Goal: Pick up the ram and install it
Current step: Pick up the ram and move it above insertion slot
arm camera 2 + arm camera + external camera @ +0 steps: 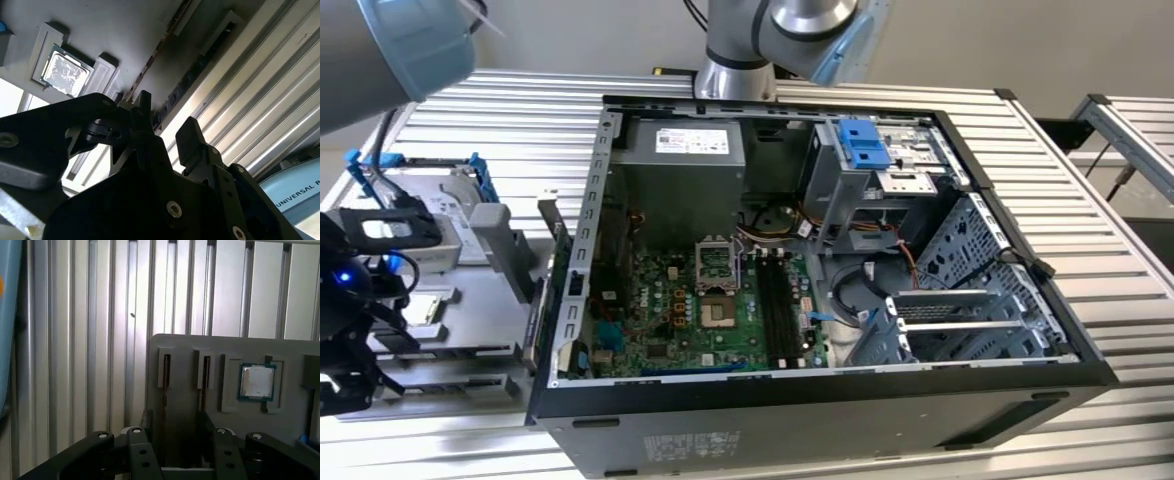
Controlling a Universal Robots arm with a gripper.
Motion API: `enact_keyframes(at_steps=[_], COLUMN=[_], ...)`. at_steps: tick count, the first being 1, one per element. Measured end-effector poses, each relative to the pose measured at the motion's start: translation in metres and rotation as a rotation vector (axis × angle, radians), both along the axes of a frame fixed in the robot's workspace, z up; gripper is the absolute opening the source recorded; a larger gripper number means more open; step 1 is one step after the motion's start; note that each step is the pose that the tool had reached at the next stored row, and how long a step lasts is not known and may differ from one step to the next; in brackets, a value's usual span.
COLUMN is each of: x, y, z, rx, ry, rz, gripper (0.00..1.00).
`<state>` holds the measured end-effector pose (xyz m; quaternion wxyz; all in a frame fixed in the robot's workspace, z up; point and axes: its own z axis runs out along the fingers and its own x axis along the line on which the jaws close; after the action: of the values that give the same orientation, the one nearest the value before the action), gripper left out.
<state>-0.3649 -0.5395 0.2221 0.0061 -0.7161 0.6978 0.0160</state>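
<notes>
End effector (175, 432): black, two-fingered, fingers spread apart, nothing held. It is poised over a grey tray (186, 347) on the ribbed metal table (75, 340).
Ram (164, 395): thin dark stick, edge-on in a narrow tray slot, close to the fingers; contact cannot be told.
Square silver chip (256, 381): seated in a tray recess beside the slots.
Computer case (787, 440): open, centre of the exterior view, with the green motherboard (667, 300) exposed inside.

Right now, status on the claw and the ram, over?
Claw open, empty, at the parts tray. Ram on edge in its tray slot, not gripped. Silver chip in its own pocket, apart; no obstruction seen.
</notes>
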Motion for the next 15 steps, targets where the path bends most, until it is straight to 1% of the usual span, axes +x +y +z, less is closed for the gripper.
enact_keyframes(at_steps=[15], x=[0.0001], y=[-0.0006], z=[-0.0274], rx=[-0.0003], ry=[-0.0004], rz=[0.000], gripper=[1.00])
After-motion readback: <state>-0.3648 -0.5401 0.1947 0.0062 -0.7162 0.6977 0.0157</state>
